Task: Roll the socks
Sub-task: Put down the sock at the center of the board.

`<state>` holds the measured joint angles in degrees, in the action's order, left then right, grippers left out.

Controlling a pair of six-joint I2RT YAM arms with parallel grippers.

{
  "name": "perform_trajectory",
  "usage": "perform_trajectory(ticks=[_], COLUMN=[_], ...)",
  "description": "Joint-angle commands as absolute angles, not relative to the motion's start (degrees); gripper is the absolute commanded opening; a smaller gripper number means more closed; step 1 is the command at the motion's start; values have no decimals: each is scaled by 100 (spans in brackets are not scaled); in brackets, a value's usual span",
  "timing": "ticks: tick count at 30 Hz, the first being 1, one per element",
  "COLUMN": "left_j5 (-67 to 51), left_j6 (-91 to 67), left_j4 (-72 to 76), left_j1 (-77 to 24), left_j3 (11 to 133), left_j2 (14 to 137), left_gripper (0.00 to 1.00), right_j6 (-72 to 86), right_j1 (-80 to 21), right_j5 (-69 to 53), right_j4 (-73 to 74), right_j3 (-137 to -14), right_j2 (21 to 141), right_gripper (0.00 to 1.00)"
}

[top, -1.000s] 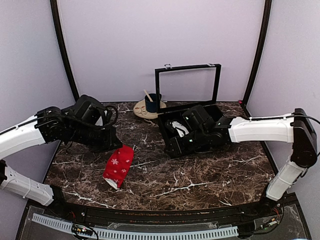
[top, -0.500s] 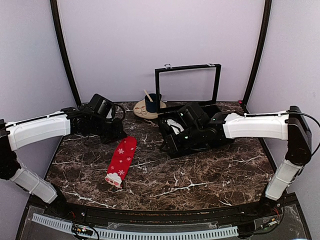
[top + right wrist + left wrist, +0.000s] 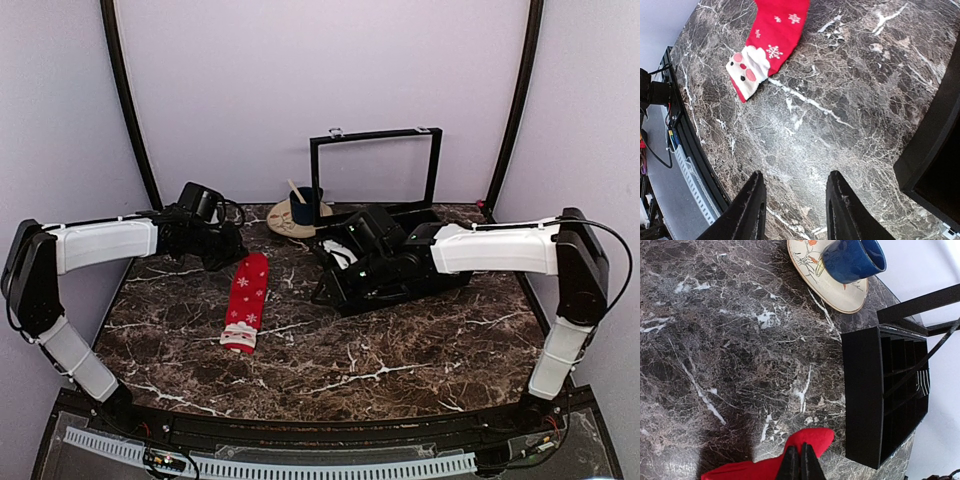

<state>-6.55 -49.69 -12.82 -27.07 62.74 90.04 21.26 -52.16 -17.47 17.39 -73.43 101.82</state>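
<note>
One red sock [image 3: 246, 295] flat on marble table [image 3: 400, 350], left pincer [image 3: 800, 456] clamped on its end, right pincer [image 3: 796, 182] apart

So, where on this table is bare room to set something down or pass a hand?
The widest bare patch of the table lies between the sock, the black box and the near edge. A smaller one lies left of the sock. The back is crowded: plate, mug, box, and the left gripper on the sock.
</note>
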Motion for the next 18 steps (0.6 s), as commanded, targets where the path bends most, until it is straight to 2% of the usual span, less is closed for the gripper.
perform_trajectory(ticks=[1,7,18], left_j5=[-739,-706,-1047], left_j6=[-4878,-4857,-4451], left_j4=[-1045,-926,-902], left_j1=[-2638,-2526,-2111], left_j3=[6321,6093,6374], left_j2=[9206,9474,10281], left_gripper=[0,0,0], right_j6=[1976,1711,535], right_j1=[-5341,-5624,-6596], right_j5=[-1986,-1932,-844], right_j4=[1679,1770,2407], right_j3=[-7626,-7956,-9105], right_j2=[10377,10732,11785], right_gripper=[38,38,41])
